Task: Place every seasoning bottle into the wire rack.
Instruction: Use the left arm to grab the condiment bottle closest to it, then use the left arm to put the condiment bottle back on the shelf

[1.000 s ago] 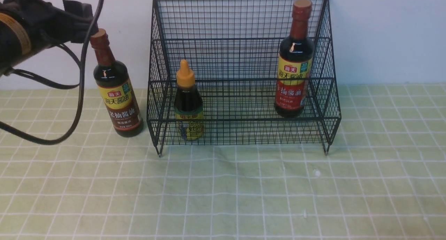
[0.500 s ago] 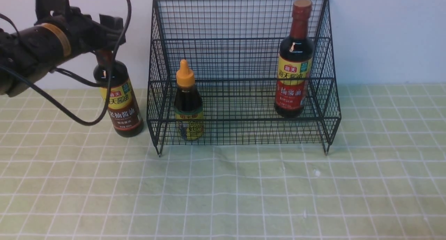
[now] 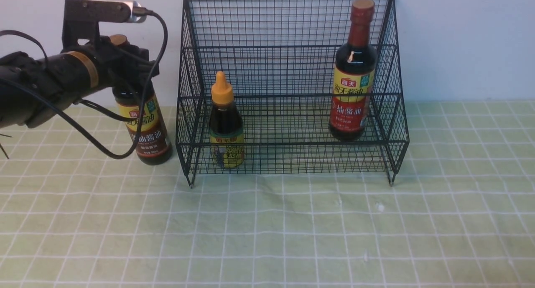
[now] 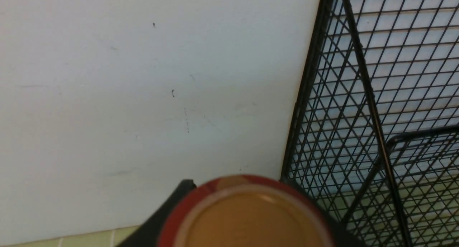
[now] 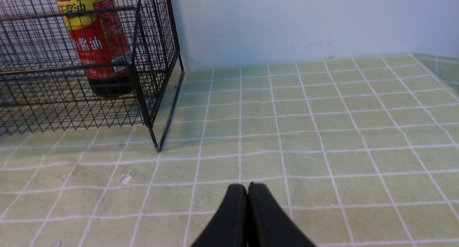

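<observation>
A tall seasoning bottle with a yellow-over-brown label stands on the cloth just left of the black wire rack. My left gripper sits around its neck, below the brown-red cap, with a dark finger on each side. A short bottle with an orange-yellow nozzle stands in the rack's lower left. Another tall, red-labelled bottle stands on the right of the rack's raised shelf. My right gripper hovers shut and empty over the cloth, right of the rack.
A pale wall runs close behind the rack and the bottle. The left arm's black cable loops down in front of the outside bottle. The green checked cloth carries a few small white specks.
My left arm came in from the left and lowered onto the bottle's neck, so the cap now shows above the gripper. Its jaws have narrowed. The bottles have not moved.
</observation>
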### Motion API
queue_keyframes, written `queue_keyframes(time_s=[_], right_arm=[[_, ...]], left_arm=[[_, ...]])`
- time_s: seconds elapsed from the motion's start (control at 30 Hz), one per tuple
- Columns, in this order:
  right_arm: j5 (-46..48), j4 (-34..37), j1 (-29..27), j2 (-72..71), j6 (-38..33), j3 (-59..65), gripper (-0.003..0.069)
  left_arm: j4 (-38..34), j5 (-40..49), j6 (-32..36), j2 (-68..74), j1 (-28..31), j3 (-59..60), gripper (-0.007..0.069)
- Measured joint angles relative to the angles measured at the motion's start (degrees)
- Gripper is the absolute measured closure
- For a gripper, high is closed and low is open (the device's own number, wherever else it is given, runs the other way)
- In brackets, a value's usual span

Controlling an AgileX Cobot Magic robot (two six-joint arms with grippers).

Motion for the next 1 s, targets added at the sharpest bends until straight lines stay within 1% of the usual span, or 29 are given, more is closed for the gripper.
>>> queue_keyframes(time_s=[0.07,0.27,0.37,0.43,0.47,0.57,0.7,0.77,1.0], right_arm=[[0.0,0.0,0.0,0.0,0.0,0.0,0.0673],[0.0,0.0,0.0,0.0,0.0,0.0,0.0673],[0.0,0.0,0.0,0.0,0.0,0.0,0.0673],[0.0,0.0,0.0,0.0,0.0,0.0,0.0673],[0.0,0.0,0.0,0.0,0.0,0.0,0.0673],[0.0,0.0,0.0,0.0,0.0,0.0,0.0673],[0.0,0.0,0.0,0.0,0.0,0.0,0.0673],[0.0,0.0,0.0,0.0,0.0,0.0,0.0673],[0.0,0.0,0.0,0.0,0.0,0.0,0.0673]], left_arm=[[0.17,0.51,-0.63,-1.21,-0.05,-0.2,0.0365],[0.22,0.47,-2.53,-9.37,-0.05,-6.74,0.0365],[0.16,-0.3,-2.88,-12.46,-1.14,-11.27,0.0365],[0.52,-0.62,-2.93,-13.3,-3.38,-14.99,0.0365],[0.61,-0.72,-2.99,-13.3,-3.86,-15.49,0.0365],[1.24,-1.04,-3.45,-12.56,-8.44,-18.3,0.0365],[1.24,-1.06,-3.73,-9.63,-12.54,-20.63,0.0365],[1.36,-1.06,-3.68,-7.45,-13.48,-21.49,0.0365],[1.62,0.26,-3.5,-1.67,-13.75,-21.76,0.0365]])
